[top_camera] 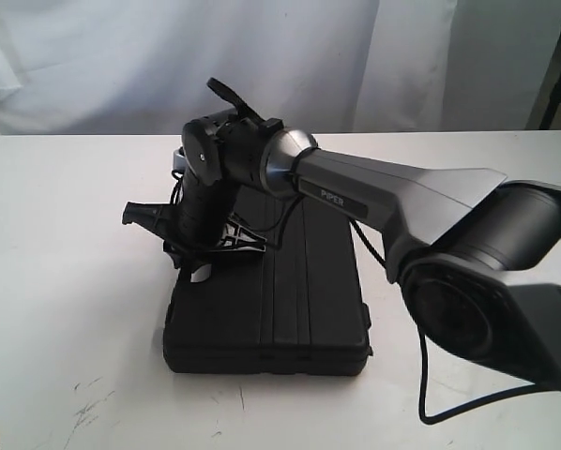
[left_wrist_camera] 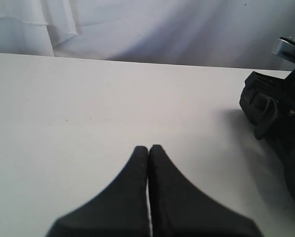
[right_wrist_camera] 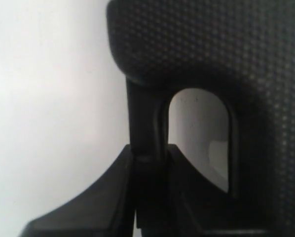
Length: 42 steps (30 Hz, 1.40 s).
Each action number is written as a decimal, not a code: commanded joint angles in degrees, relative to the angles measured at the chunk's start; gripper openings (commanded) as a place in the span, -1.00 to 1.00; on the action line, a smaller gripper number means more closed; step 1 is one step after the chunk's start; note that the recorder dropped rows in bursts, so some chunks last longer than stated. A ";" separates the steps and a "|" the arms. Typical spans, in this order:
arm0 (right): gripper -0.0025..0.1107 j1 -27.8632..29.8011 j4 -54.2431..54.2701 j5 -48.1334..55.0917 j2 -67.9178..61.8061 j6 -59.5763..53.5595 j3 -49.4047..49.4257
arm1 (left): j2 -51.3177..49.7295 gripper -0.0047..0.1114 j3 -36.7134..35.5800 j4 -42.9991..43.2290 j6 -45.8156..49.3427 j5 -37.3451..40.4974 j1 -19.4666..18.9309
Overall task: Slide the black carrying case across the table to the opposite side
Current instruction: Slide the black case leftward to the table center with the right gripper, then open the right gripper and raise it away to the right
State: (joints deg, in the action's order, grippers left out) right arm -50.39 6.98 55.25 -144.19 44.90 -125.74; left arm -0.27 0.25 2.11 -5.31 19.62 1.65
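The black carrying case (top_camera: 280, 309) lies flat on the white table (top_camera: 65, 281), near the middle. My right gripper (top_camera: 198, 270) reaches across from the right and points down at the middle of the case's left side. In the right wrist view the right gripper (right_wrist_camera: 150, 150) is shut on one bar of the case's handle (right_wrist_camera: 143, 113), with the textured case body (right_wrist_camera: 211, 44) beyond. My left gripper (left_wrist_camera: 148, 147) is shut with nothing in it, hovering over bare table (left_wrist_camera: 88, 98). It does not show in the exterior view.
A white curtain (top_camera: 262, 56) hangs behind the table's far edge. The right arm's link (top_camera: 393, 187) spans above the case, and its cable (top_camera: 449, 403) trails on the table at front right. In the left wrist view the right arm's black wrist (left_wrist_camera: 276, 113) shows.
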 commanded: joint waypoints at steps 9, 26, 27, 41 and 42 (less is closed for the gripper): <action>-0.96 -0.58 -1.19 -1.67 1.28 1.07 -1.16 | 0.27 -0.92 -0.25 0.01 -0.12 -0.56 0.39; -0.68 -0.70 -3.22 -2.97 -0.46 1.19 -1.25 | 0.27 -0.92 -0.25 0.01 -0.12 -0.56 0.39; -0.59 -0.70 -3.34 -2.97 -0.46 1.08 -1.25 | 0.27 -0.92 -0.25 0.01 -0.12 -0.56 0.39; -0.16 2.06 -7.64 7.65 2.11 -1.85 -6.20 | 0.27 -0.92 -0.25 0.01 -0.12 -0.56 0.39; -0.22 2.92 -7.64 9.39 2.92 -5.15 -7.30 | 0.27 -0.92 -0.25 0.01 -0.12 -0.56 0.39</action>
State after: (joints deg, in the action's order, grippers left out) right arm -49.01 1.43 61.16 -143.13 43.59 -131.62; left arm -0.27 0.25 2.11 -5.31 19.62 1.65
